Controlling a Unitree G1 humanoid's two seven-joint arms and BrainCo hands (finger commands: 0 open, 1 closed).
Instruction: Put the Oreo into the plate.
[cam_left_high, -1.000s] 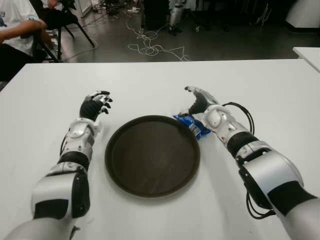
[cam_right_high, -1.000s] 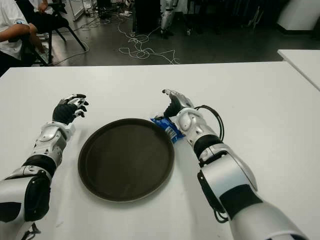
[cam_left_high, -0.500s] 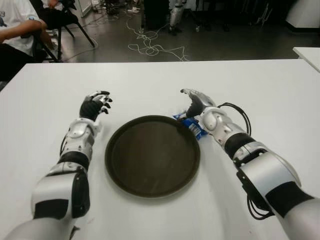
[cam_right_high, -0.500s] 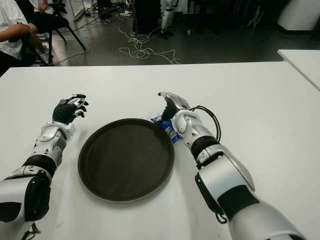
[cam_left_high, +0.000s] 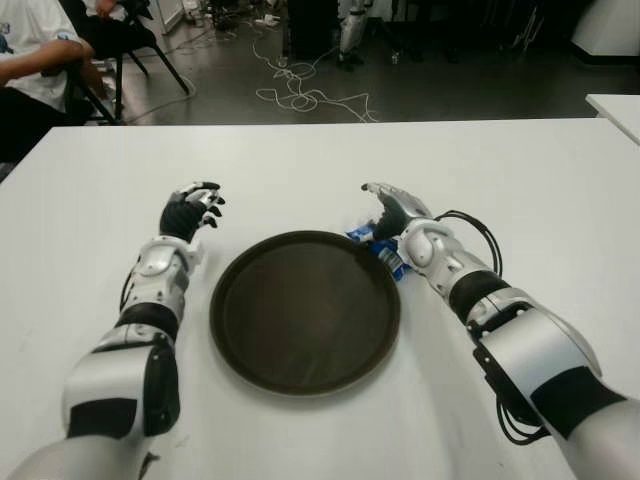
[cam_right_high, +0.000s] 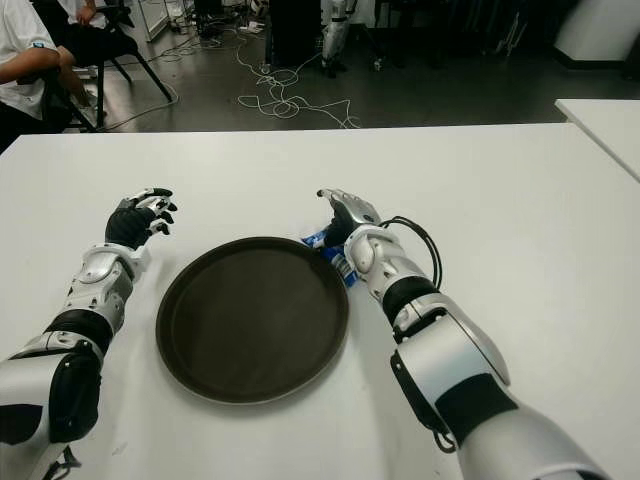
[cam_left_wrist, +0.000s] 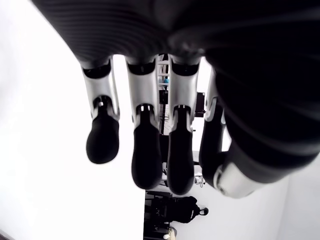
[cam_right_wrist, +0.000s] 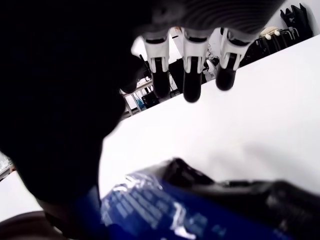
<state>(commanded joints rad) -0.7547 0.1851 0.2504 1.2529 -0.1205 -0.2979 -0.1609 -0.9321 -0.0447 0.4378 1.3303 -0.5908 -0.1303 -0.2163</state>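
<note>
The Oreo (cam_left_high: 381, 251) is a blue packet lying on the white table (cam_left_high: 520, 190), just off the right rim of the dark brown round plate (cam_left_high: 300, 320), which holds nothing. My right hand (cam_left_high: 388, 206) hovers over the packet's far end with its palm down. In the right wrist view its fingers (cam_right_wrist: 192, 82) reach out straight past the Oreo (cam_right_wrist: 160, 210) and are not closed on it. My left hand (cam_left_high: 190, 210) shows left of the plate, with its fingers (cam_left_wrist: 145, 160) relaxed and holding nothing.
A seated person (cam_left_high: 35, 60) and a chair are beyond the table's far left corner. Cables (cam_left_high: 300, 95) lie on the floor behind the table. The corner of another white table (cam_left_high: 615, 105) shows at the right edge.
My right hand and forearm have shifted a little left, toward the plate, and settled closer over the Oreo. The packet, the plate and the left arm have not moved.
</note>
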